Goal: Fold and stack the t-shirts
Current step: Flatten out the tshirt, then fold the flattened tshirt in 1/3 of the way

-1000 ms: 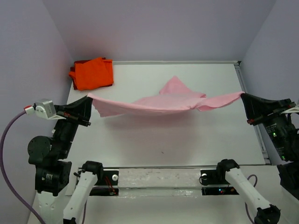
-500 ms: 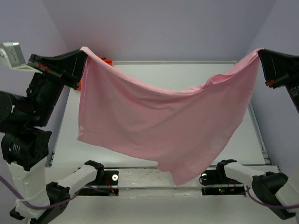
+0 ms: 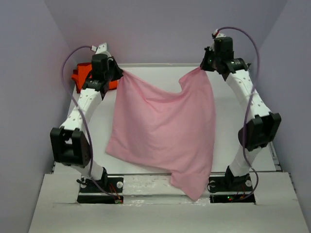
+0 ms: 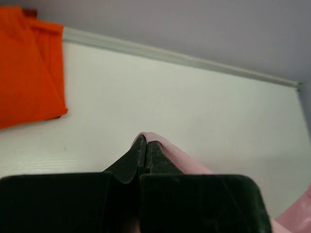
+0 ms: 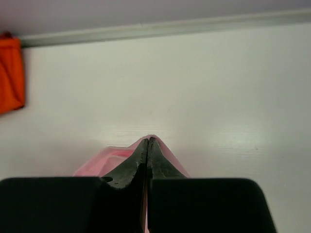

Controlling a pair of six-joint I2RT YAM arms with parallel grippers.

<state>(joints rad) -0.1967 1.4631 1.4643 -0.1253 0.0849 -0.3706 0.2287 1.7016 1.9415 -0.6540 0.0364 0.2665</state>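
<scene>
As left claw [image 3: 119, 73] and right claw [image 3: 201, 68] clench it, the pink t-shirt [image 3: 163, 131] hangs.

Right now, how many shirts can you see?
2. The pink shirt hangs from the left claw and right claw; the orange shirt lies at the table's far-left corner, partly hidden.

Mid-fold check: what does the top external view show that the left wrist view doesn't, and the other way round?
Only top external: the whole pink t-shirt stretched between the left end effector and the right end effector, one lower corner reaching the near rail. Only left wrist: the left fingers pressed shut on a pink cloth edge, seen close up. Both: the orange t-shirt at the far left corner of the table.
</scene>
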